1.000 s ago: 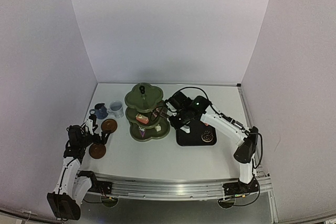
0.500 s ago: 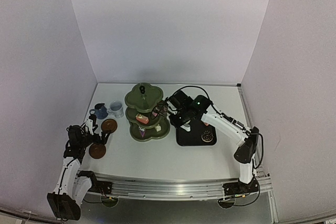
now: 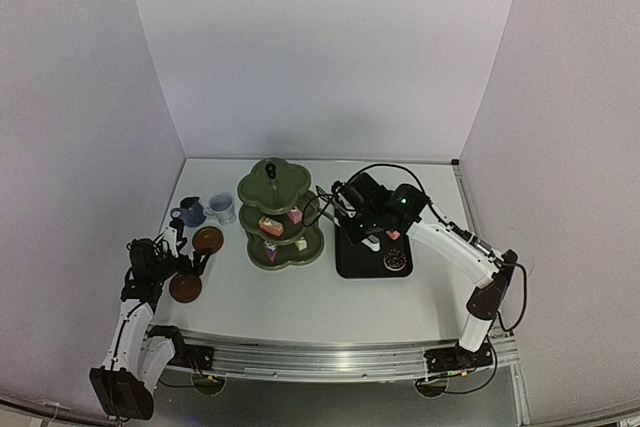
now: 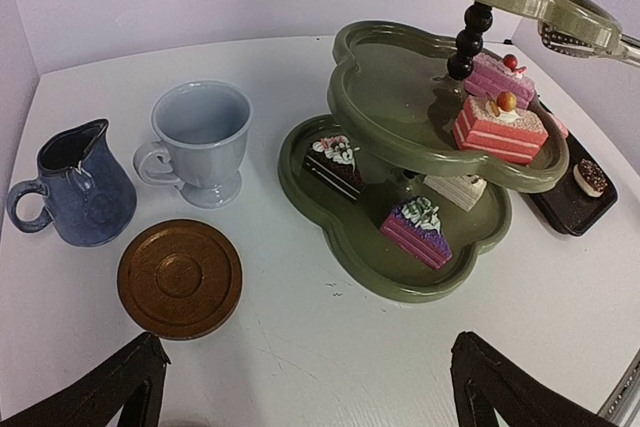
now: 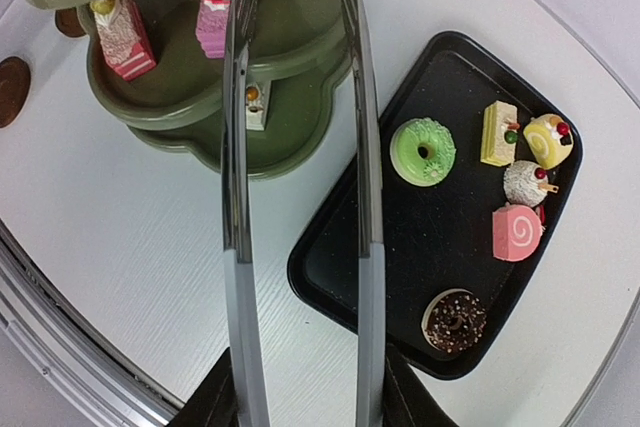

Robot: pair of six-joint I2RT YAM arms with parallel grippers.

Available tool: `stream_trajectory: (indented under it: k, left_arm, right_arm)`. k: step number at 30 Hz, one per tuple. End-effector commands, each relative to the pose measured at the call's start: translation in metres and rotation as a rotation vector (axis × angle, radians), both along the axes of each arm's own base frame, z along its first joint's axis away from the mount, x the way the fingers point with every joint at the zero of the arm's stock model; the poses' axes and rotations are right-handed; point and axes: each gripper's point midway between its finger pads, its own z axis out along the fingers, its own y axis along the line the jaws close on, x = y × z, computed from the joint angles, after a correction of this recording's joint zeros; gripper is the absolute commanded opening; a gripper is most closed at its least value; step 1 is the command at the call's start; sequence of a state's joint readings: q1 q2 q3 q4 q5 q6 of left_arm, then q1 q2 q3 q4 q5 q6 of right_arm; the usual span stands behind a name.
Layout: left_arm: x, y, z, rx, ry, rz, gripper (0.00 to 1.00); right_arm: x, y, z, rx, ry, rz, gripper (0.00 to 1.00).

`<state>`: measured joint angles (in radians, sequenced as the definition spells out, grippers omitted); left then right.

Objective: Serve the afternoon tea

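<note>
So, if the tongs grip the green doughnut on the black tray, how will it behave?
The green doughnut is round with a bumpy topping, so the smooth metal tongs may slip on its curved side. It lies flat, so it probably will not roll. It looks small, likely light.

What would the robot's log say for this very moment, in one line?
left claw: open, empty | right claw: gripping metal tongs, tongs open, empty | olive stand: five cakes | black tray: six treats
</note>
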<state>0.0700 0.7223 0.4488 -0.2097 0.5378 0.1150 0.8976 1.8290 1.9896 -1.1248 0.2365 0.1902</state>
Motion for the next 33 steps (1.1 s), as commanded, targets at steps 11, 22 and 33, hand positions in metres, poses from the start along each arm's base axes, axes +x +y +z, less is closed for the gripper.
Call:
stream_trajectory:
  k: [11, 22, 33]
  left_arm:
    - [-0.002, -0.005, 0.005, -0.005, -0.024, -0.032, 0.99]
    - [-0.002, -0.003, 0.004, 0.004, -0.019, -0.024, 0.99]
    - [-0.001, -0.003, 0.002, 0.005, -0.013, -0.026, 0.99]
  right_arm:
    - [0.026, -0.112, -0.013, -0.07, -0.025, -0.317, 0.39]
    - [0.079, -0.126, -0.074, -0.147, 0.072, -0.339, 0.41]
    - [0.098, -0.126, -0.126, -0.147, 0.178, -0.344, 0.41]
